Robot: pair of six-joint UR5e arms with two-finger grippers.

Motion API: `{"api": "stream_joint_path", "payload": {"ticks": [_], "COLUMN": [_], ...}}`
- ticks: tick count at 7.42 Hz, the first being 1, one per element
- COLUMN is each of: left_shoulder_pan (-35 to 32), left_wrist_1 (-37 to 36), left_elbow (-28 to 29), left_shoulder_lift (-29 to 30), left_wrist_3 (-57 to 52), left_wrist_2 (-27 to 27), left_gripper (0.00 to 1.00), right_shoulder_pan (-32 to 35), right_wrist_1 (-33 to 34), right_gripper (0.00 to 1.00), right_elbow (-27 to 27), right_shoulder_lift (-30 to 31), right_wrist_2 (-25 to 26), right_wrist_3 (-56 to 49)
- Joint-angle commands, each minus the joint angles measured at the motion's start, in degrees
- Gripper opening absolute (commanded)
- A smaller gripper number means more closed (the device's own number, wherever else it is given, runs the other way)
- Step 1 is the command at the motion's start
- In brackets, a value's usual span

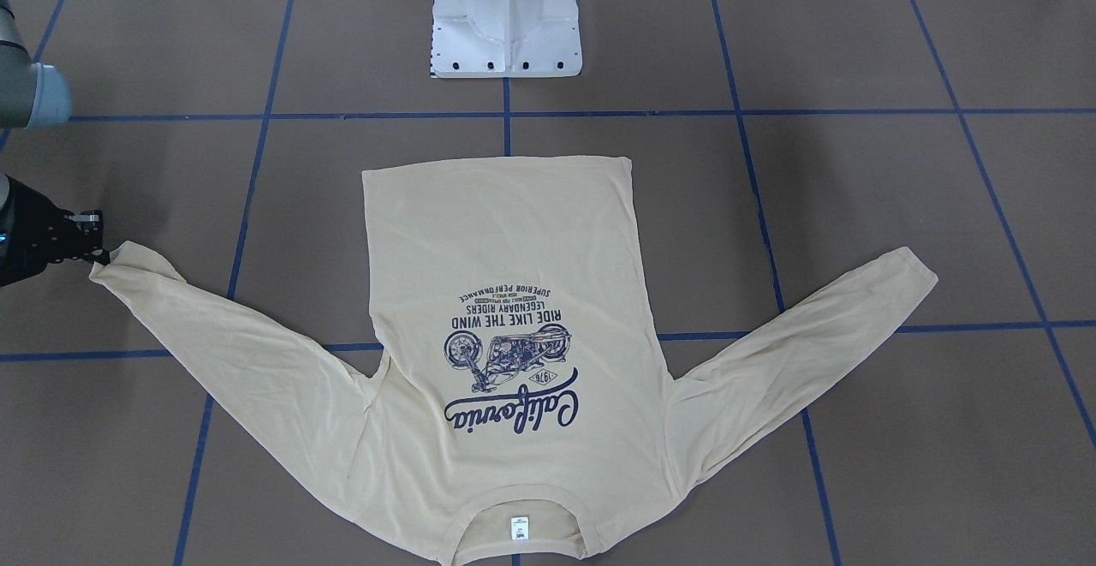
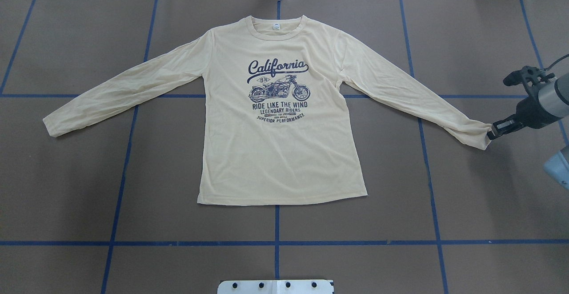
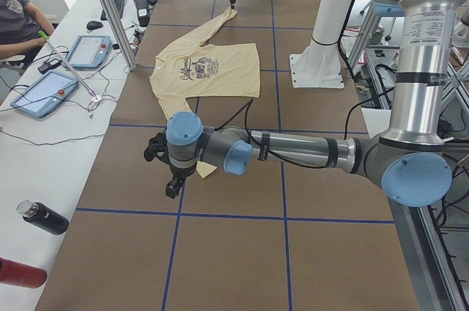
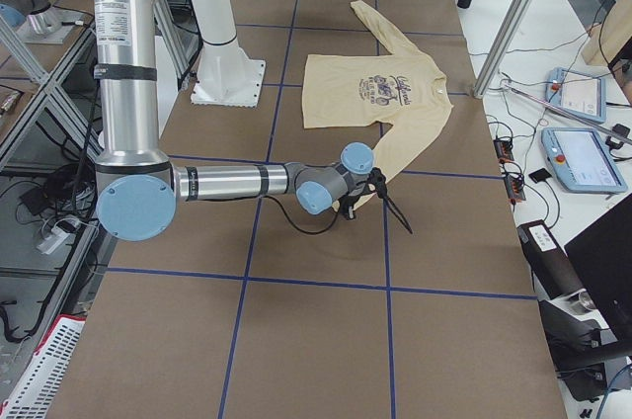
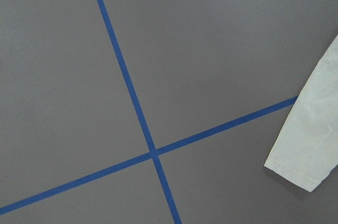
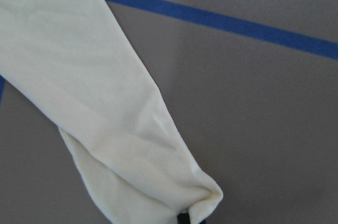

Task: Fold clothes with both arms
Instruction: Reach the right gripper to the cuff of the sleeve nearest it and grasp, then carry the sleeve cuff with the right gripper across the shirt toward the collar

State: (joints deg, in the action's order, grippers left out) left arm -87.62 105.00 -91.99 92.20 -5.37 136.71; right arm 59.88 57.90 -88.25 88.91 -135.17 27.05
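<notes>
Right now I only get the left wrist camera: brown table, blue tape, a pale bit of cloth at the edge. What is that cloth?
Observer: A sleeve cuff of a cream long-sleeved T-shirt spread flat, motorcycle print up.
Operator: Is anything holding the T-shirt?
Observer: Yes, the right end effector looks pinched on the other sleeve's cuff.
Operator: And the arm carrying my camera?
Observer: The left end effector is beside that first cuff, not on it; open or shut, I cannot tell.

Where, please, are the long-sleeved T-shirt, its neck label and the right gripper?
long-sleeved T-shirt (image 2: 284, 151): overhead view, plain front below the print.
neck label (image 2: 276, 26): overhead view, its white middle.
right gripper (image 2: 491, 133): overhead view, midway between its fingertips.
</notes>
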Motion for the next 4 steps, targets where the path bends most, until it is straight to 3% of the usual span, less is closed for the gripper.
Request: {"api": "stream_joint_path", "payload": {"ticks": [1, 4], "left_shoulder_pan": [0.0, 0.0], "left_wrist_1": [-0.1, -0.1], "left_elbow": [0.1, 0.5], "left_shoulder_lift": [0.0, 0.3], "left_wrist_3": [0.0, 0.0], "left_wrist_2": [3.2, 3.2], "left_gripper": [1.00, 1.00], "right_shoulder_pan": [5.3, 5.6], "right_wrist_1": [0.0, 0.1], "right_gripper": [0.00, 0.00], "right_elbow": [-0.3, -0.3], "right_shoulder_lift": [-5.1, -16.1], "right_wrist_2": [-7.8, -10.7], "right_wrist_3": [3.8, 13.9]}}
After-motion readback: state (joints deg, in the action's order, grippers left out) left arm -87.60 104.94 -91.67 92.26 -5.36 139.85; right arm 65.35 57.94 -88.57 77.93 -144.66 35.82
